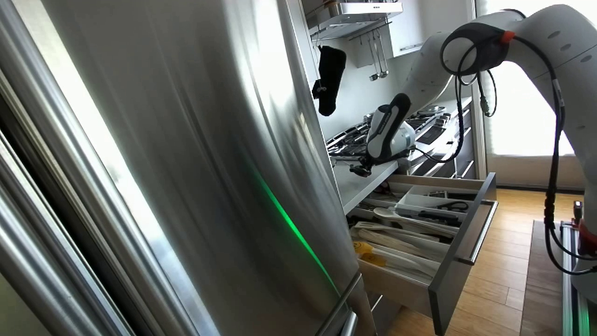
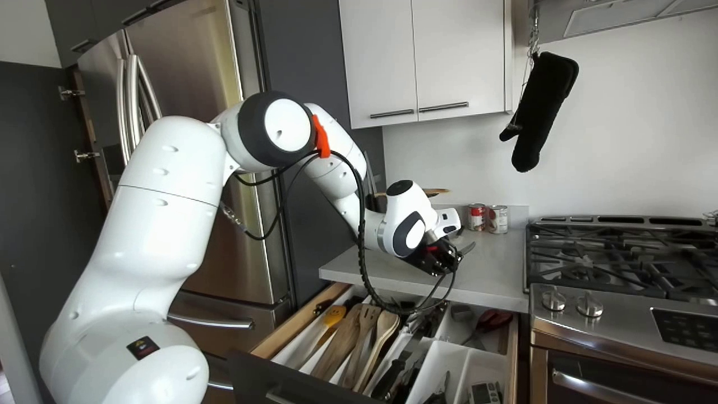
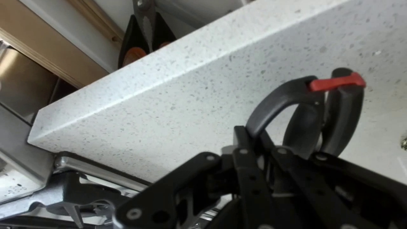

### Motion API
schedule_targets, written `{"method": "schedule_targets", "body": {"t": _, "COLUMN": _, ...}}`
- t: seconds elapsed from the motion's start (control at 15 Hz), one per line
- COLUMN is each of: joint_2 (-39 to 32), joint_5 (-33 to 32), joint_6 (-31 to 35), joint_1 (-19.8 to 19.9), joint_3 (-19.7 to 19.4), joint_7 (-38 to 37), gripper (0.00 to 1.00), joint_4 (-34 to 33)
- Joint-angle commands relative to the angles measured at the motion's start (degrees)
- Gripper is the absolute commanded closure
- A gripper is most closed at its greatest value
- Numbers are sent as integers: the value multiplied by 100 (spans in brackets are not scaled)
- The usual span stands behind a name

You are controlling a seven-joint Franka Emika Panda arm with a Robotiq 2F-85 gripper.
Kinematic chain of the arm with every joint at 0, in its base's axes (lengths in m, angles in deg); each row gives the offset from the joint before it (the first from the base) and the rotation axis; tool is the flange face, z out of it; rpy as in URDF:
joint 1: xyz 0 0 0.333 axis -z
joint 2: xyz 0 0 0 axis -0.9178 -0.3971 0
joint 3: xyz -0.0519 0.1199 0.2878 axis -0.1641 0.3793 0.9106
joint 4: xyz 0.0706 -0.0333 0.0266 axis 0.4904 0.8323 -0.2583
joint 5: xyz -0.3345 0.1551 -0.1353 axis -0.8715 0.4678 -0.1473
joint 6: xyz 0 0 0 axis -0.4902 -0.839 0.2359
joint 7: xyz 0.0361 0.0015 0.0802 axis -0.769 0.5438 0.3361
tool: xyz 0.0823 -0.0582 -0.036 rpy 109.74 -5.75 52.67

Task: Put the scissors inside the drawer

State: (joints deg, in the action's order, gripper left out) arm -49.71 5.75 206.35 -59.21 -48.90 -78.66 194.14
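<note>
In the wrist view, black-handled scissors (image 3: pixel 303 125) with a red clip joining the handles are held above the countertop. My gripper (image 3: pixel 253 135) is shut on one handle loop; the blades are mostly hidden behind the fingers. In both exterior views the gripper (image 1: pixel 361 169) (image 2: pixel 446 261) is over the counter near its front edge. A grey blade-like tip (image 2: pixel 466 248) shows beside it in an exterior view. The drawer (image 1: pixel 396 284) stands pulled open below the counter, with a dark front and white divided insert. Its wooden side also shows in an exterior view (image 2: pixel 305 322) and the wrist view (image 3: pixel 54 47).
The speckled countertop (image 3: pixel 190 105) overhangs the drawer's back. The stove (image 2: pixel 594 264) adjoins the counter; the steel fridge (image 1: pixel 210 163) stands at its other end. Two cans (image 2: pixel 477 217) are by the wall. Drawer contents include wooden utensils (image 2: pixel 342 342), knives and red-handled shears (image 2: pixel 495 318).
</note>
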Motion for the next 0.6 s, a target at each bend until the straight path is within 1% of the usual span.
{"method": "schedule_targets", "body": {"t": 0.0, "joint_2": 557, "joint_5": -27, "joint_6": 505, "joint_1": 87, "joint_3": -46, "joint_7": 290, "gripper": 98, "joint_4": 938}}
{"method": "schedule_targets", "body": {"t": 0.07, "joint_2": 698, "joint_5": -38, "joint_6": 589, "joint_1": 98, "joint_3": -66, "joint_7": 357, "gripper": 98, "joint_4": 1177}}
{"method": "schedule_targets", "body": {"t": 0.13, "joint_2": 828, "joint_5": -141, "joint_6": 794, "joint_1": -46, "joint_3": -290, "joint_7": 297, "gripper": 98, "joint_4": 1457}}
{"method": "schedule_targets", "body": {"t": 0.27, "joint_2": 1118, "joint_5": -188, "joint_6": 1145, "joint_1": -211, "joint_3": -545, "joint_7": 357, "gripper": 98, "joint_4": 1992}}
{"method": "schedule_targets", "body": {"t": 0.53, "joint_2": 1550, "joint_5": -64, "joint_6": 1944, "joint_1": -831, "joint_3": -1298, "joint_7": 818, "gripper": 98, "joint_4": 2988}}
